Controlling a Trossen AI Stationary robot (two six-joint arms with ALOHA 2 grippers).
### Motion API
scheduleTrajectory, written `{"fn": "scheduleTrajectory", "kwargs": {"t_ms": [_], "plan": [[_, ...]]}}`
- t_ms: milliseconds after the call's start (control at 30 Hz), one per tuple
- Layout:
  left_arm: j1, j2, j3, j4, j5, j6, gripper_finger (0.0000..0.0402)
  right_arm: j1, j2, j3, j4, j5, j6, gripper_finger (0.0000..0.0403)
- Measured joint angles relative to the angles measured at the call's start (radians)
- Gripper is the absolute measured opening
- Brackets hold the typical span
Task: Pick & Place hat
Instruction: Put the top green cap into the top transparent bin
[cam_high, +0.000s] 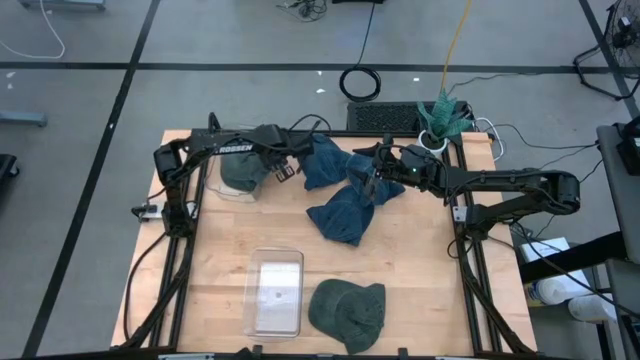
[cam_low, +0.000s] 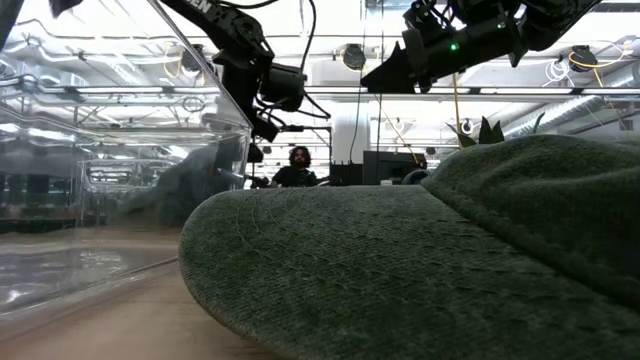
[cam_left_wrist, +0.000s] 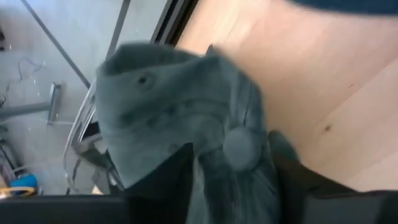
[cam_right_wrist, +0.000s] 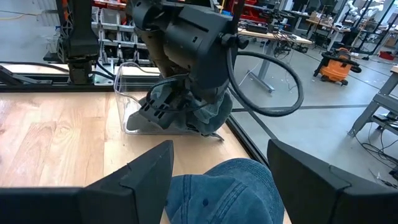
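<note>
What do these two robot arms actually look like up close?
Both arms are dark, almost black, built of slim jointed segments. The left arm carries white lettering along one link, and black cables loop beside its bulky wrist. The right arm shows a small green light near its wrist. The right gripper ends in two flat, wedge-shaped black fingers; the left gripper looks alike.

Bright ceiling lights glare behind the green hat (cam_low: 420, 270) in the low view. That hat looks fuzzy up close, and the clear bin (cam_low: 110, 150) beside it shines.
</note>
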Motion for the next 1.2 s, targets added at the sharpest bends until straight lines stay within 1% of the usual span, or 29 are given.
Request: {"fn": "scheduleTrajectory", "kwargs": {"t_ms": [67,133,167,200,367,467,600,700,800,933,1033,1200], "plan": [[0.005,0.000,0.000,-0.032,0.011,-0.016,0.0100,0.000,0.000,0.000,0.000,0.000,0.000,0.0247],[0.008,-0.003,0.000,-0.057,0.011,-0.021,0.0036,0.000,0.000,0.000,0.000,0.000,0.000,0.0247],[0.008,-0.008,0.000,-0.061,0.009,-0.026,0.0019,0.000,0.000,0.000,0.000,0.000,0.000,0.0247],[0.007,-0.017,0.000,-0.062,0.002,-0.029,0.0015,0.000,0.000,0.000,0.000,0.000,0.000,0.0247],[-0.015,-0.109,0.011,-0.081,-0.035,-0.054,0.0006,0.000,0.000,0.000,0.000,0.000,0.000,0.0247],[-0.026,-0.186,0.016,-0.107,-0.085,-0.095,0.0007,0.000,0.000,0.000,0.000,0.000,0.002,0.0247],[-0.025,-0.268,0.017,-0.220,-0.152,-0.204,0.0005,0.000,0.000,0.000,0.000,0.000,0.002,0.0247],[-0.017,-0.298,0.017,-0.324,-0.159,-0.306,0.0005,0.000,0.000,0.000,0.000,0.000,0.002,0.0247],[-0.010,-0.302,0.015,-0.390,-0.161,-0.385,0.0005,0.000,0.000,0.000,0.000,0.000,0.002,0.0247],[-0.010,-0.288,-0.006,-0.395,-0.167,-0.420,0.0004,0.000,0.000,0.000,0.001,0.000,0.002,0.0247],[-0.003,-0.264,-0.026,-0.393,-0.161,-0.419,0.0005,0.000,0.000,0.000,0.001,0.000,0.005,0.0247],[0.017,-0.206,-0.083,-0.348,-0.103,-0.359,0.0003,0.000,0.000,0.000,0.001,0.000,0.009,0.0247]]}}
